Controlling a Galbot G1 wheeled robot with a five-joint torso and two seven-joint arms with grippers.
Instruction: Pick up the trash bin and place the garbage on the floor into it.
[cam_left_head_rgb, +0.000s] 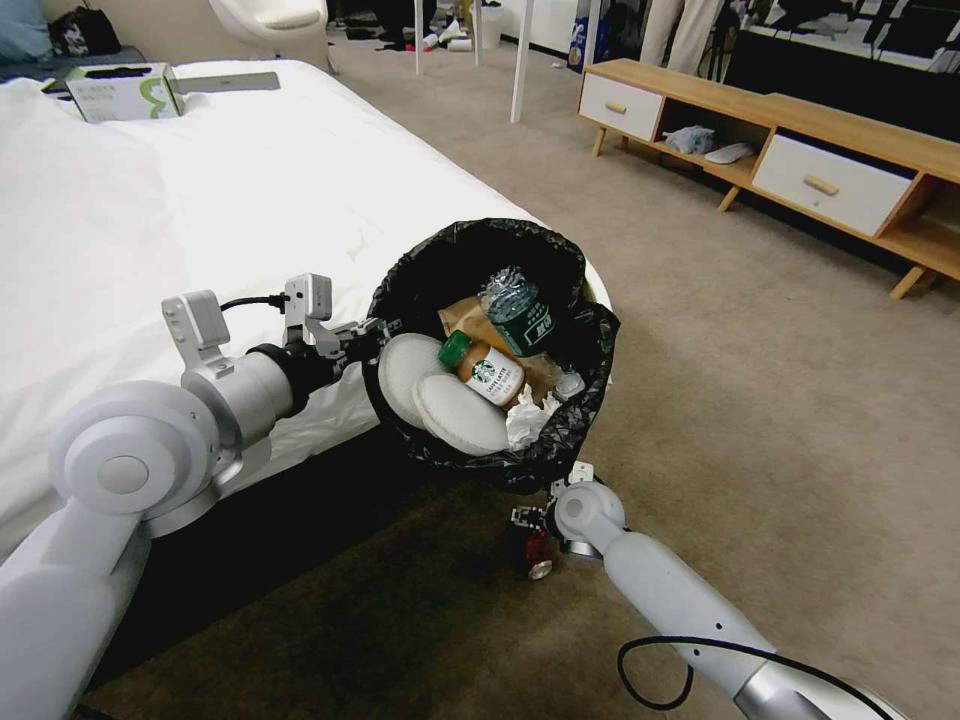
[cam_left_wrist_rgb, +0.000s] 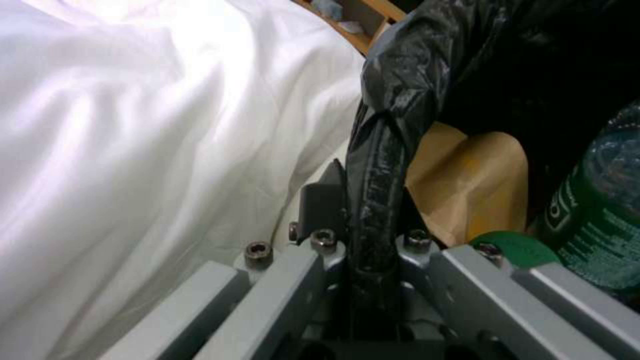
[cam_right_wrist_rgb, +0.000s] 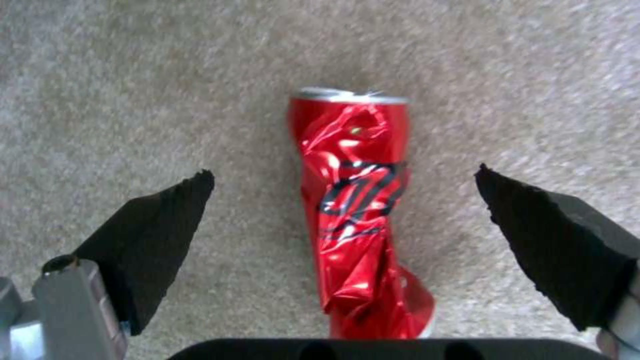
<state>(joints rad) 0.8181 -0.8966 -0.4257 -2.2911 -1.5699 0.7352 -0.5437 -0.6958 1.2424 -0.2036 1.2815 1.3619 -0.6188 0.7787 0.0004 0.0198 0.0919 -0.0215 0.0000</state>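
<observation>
The left hand (cam_left_head_rgb: 372, 335) is clamped on the rim of the trash bin (cam_left_head_rgb: 590, 330), one finger inside and one outside the folded black liner (cam_left_wrist_rgb: 377, 165), and it holds the bin up off the floor beside the bed (cam_left_head_rgb: 150, 230). The bin is tipped toward the robot, I'd guess so the mouth faces the other arm and a drop is easy. It already carries a fair load: a clear bottle with a green label (cam_left_head_rgb: 515, 310), a brown-drink bottle with a green cap (cam_left_head_rgb: 485, 368), a brown paper bag (cam_left_wrist_rgb: 467, 185), white tissue (cam_left_head_rgb: 525, 420) and two pale round pads.

Down below the bin, the right hand (cam_right_wrist_rgb: 343, 200) hangs over the carpet (cam_left_head_rgb: 780, 400) with its black pads (cam_right_wrist_rgb: 160, 225) spread wide on either side of the crushed red can (cam_right_wrist_rgb: 357, 210), not touching it (lined up across the can's narrow waist, which looks the sensible place to pinch). The can lies on its side on the floor, just under the bin's near edge.
</observation>
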